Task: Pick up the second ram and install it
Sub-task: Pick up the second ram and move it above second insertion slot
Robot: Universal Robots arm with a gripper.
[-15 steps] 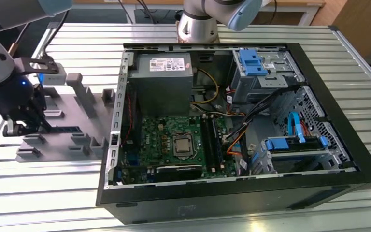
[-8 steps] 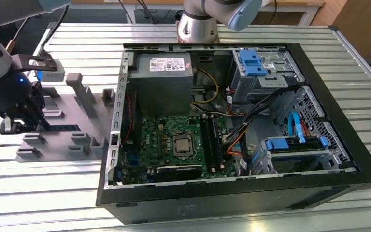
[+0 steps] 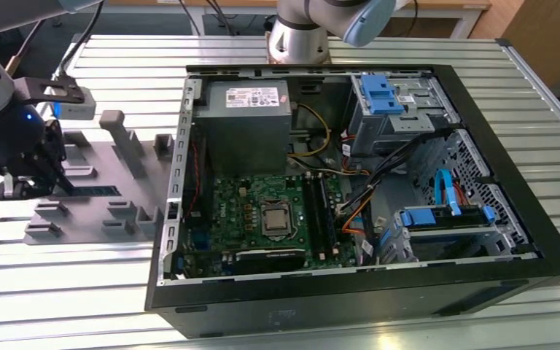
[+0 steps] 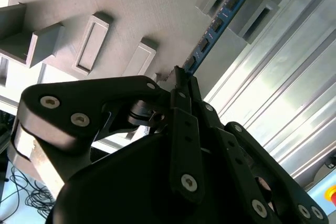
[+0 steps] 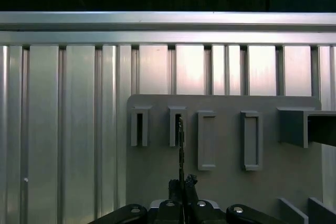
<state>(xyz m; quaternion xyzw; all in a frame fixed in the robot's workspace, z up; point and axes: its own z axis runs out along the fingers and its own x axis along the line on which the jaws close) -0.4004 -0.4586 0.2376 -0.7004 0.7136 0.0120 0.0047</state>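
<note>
1. The gripper [image 4: 181, 77] has its jaws drawn narrow and pinched on the near end of the second ram [image 4: 216, 24], a blue stick with a row of black chips.
2. In the second wrist view, the far part of the stick stands on edge between two raised grey holders [image 4: 260, 11] of the grey fixture plate [image 4: 131, 9]. I cannot tell whether it is seated in them or lifted slightly clear.
3. In the first wrist view, the stick appears edge-on as a thin dark line. It runs from the black fingertips [image 5: 173, 186] to the second in a row of slotted holders on the plate.
4. In the exterior view, the plate lies on the slatted metal table [image 3: 66, 292] at 9 o'clock from the open computer case [image 3: 358, 306], on the exterior view's left. The arm and its claw stand over the plate's 9 o'clock edge.
5. Inside the case, the grey power-supply box [image 3: 246, 124] sits at 12 o'clock from the green motherboard [image 3: 231, 211]. The board's long black slots [image 3: 316, 211] run just at 3 o'clock from the processor socket [image 3: 275, 219].
6. The base of another arm [image 3: 300, 40] stands beyond the case at 12 o'clock.
</note>
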